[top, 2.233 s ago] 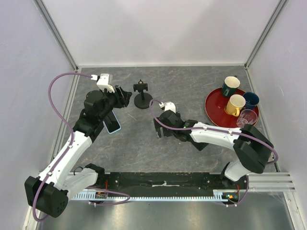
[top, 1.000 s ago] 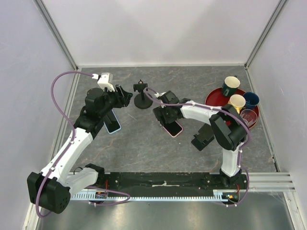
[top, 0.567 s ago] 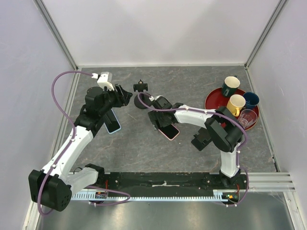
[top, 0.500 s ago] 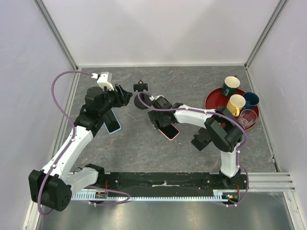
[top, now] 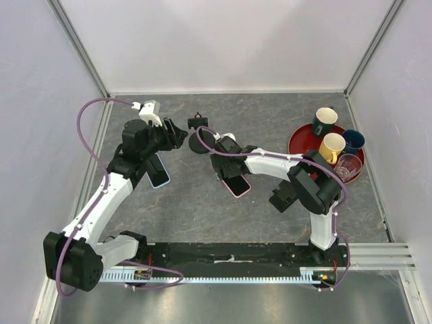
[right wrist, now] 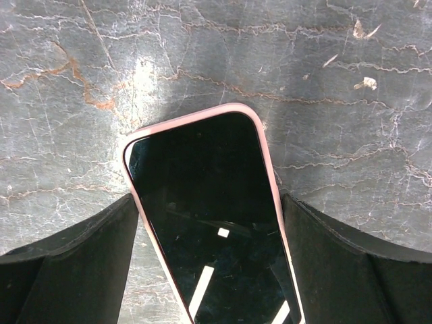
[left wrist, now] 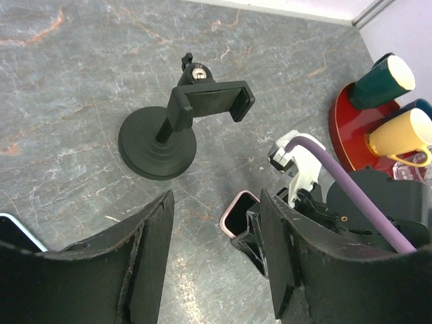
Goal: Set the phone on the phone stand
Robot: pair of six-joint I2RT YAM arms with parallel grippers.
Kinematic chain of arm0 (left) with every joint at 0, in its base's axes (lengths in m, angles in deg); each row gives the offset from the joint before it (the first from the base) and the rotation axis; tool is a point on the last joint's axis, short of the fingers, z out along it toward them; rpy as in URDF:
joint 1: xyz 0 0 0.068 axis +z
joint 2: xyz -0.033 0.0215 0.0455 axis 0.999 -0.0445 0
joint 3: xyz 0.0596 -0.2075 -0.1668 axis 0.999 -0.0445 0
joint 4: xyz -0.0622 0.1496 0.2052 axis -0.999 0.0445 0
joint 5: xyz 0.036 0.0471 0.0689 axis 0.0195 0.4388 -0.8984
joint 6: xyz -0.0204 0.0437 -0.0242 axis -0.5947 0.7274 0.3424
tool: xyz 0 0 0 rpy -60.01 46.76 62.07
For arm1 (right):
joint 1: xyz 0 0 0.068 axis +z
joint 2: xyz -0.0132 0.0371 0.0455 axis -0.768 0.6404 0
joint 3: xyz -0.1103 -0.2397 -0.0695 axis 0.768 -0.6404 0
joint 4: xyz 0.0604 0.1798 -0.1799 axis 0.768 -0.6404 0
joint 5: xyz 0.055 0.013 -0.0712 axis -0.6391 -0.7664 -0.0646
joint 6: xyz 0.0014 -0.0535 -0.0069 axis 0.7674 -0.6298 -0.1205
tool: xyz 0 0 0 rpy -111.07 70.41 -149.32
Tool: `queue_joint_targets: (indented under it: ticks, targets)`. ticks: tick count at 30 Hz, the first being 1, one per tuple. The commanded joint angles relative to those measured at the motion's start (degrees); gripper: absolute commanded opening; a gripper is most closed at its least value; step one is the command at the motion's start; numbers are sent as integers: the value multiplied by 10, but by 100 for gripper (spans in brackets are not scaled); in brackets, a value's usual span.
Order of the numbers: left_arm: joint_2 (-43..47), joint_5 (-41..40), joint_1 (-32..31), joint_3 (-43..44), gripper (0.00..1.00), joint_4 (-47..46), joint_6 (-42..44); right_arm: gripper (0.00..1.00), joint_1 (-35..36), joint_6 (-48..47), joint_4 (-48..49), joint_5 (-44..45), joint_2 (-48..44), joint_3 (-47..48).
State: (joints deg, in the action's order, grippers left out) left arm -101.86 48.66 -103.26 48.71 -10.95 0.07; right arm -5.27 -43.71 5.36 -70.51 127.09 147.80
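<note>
The phone (right wrist: 212, 223), with a pink rim and a dark screen, sits between my right gripper's (right wrist: 209, 270) two fingers, which press on its long sides. In the top view the phone (top: 236, 183) is low over the table, right of and nearer than the phone stand (top: 199, 138). My right gripper (top: 226, 169) is shut on it. The stand's round base (left wrist: 157, 143) and clamp (left wrist: 209, 104) stand upright in the left wrist view, with the phone's corner (left wrist: 239, 212) below and to the right. My left gripper (top: 177, 137) is open and empty, just left of the stand.
A light-blue phone (top: 159, 172) lies flat under my left arm. A red tray (top: 297, 152) with several cups is at the right. A black folding stand (top: 283, 197) sits by my right arm's elbow. Walls close in the table on three sides.
My right arm has folded at the elbow, and its gripper has moved the pink phone slightly left. My left gripper has shifted a little towards the stand.
</note>
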Motion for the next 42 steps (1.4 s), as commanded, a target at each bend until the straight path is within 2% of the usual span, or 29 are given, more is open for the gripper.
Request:
queue_joint_targets:
  ticks: [1, 4, 8, 9, 10, 13, 15, 19, 23, 28, 35, 42]
  targets:
    - [-31, 31, 4, 41, 60, 10, -12, 72, -8, 30, -8, -18, 19, -24]
    - [-58, 89, 5, 57, 60, 12, -16, 66, -9, 44, 28, -30, 7, -49]
    - [-102, 136, 5, 74, 58, 27, -22, 64, -9, 54, 43, -32, -4, -56]
    - [-119, 143, 5, 87, 55, 34, -23, 65, -9, 60, 44, -37, -7, -56]
    - [-128, 146, 4, 93, 54, 41, -28, 73, -9, 73, 47, -54, -11, -62]
    - [-139, 167, 6, 103, 50, 51, -41, 73, -6, 96, 95, -110, -26, -94]
    - [-132, 167, 5, 95, 50, 41, -47, 69, -4, 128, 140, -124, -35, -114]
    - [-112, 147, 5, 82, 50, 34, -51, 51, -3, 165, 212, -124, -64, -178]
    - [-115, 183, 6, 76, 51, 13, -62, 38, -3, 163, 289, -129, -111, -221]
    - [-137, 250, 5, 89, 51, 8, -58, 32, -3, 147, 288, -129, -137, -221]
    - [-151, 276, 5, 95, 51, 5, -61, 29, -9, 140, 277, -110, -163, -213]
    - [-152, 278, 5, 96, 51, 4, -61, 30, -9, 104, 161, -46, -134, -152]
